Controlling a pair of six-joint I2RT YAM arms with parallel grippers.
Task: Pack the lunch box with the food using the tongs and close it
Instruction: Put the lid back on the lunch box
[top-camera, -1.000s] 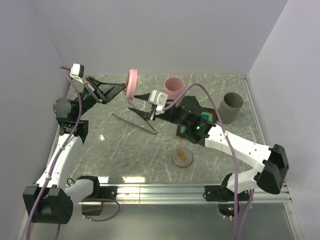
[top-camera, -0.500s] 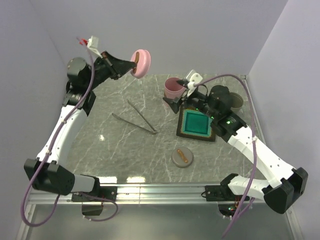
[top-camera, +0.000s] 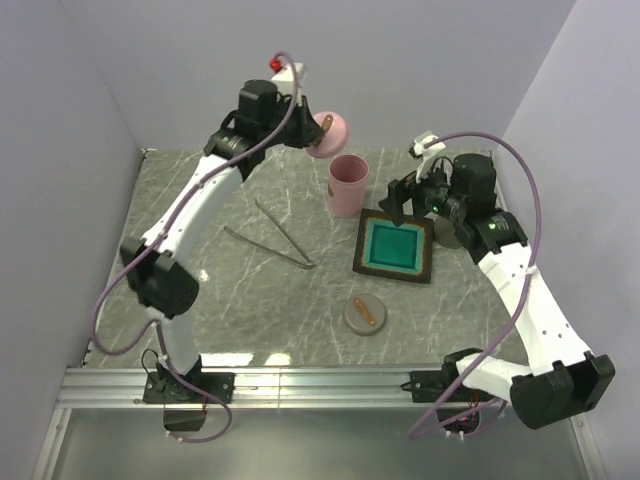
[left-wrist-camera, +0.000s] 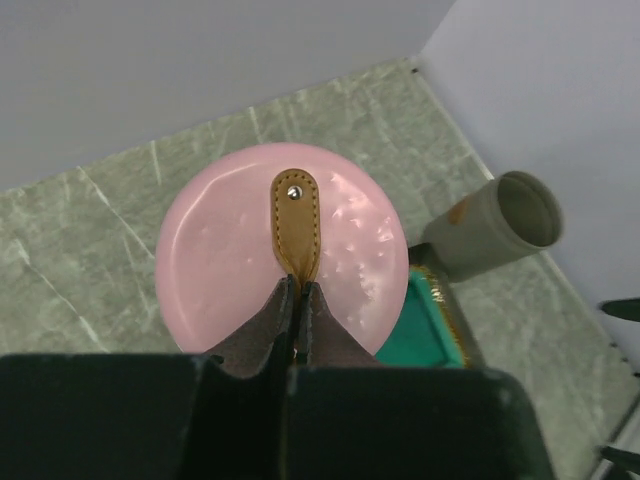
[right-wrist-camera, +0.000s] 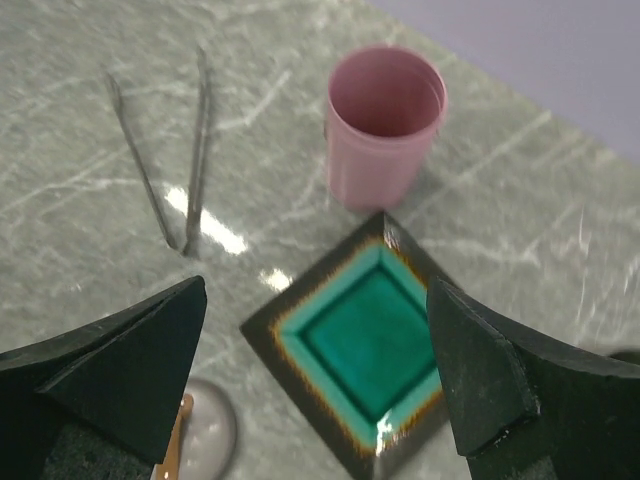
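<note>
My left gripper (top-camera: 316, 128) (left-wrist-camera: 298, 290) is shut on the tan strap (left-wrist-camera: 296, 220) of a round pink lid (top-camera: 331, 133) (left-wrist-camera: 225, 265), which it holds in the air at the back, just above the open pink lunch box cup (top-camera: 348, 184) (right-wrist-camera: 386, 125). The silver tongs (top-camera: 270, 236) (right-wrist-camera: 168, 165) lie in a narrow V on the table left of the cup. My right gripper (top-camera: 404, 200) (right-wrist-camera: 316, 290) hovers open and empty over the black tray (top-camera: 396, 275) (right-wrist-camera: 262, 325). No food is in view.
The tray has a teal inside and holds nothing. A grey lid (top-camera: 365, 316) (right-wrist-camera: 205, 435) with a tan strap lies in front of it. A grey cup (left-wrist-camera: 495, 235) stands right of the tray, mostly behind my right arm in the top view. Walls close the back and sides.
My left arm has swung the pink lid from the left to above the pink cup. My right gripper has pulled back to the right, away from the pink lid, and opened wide.
</note>
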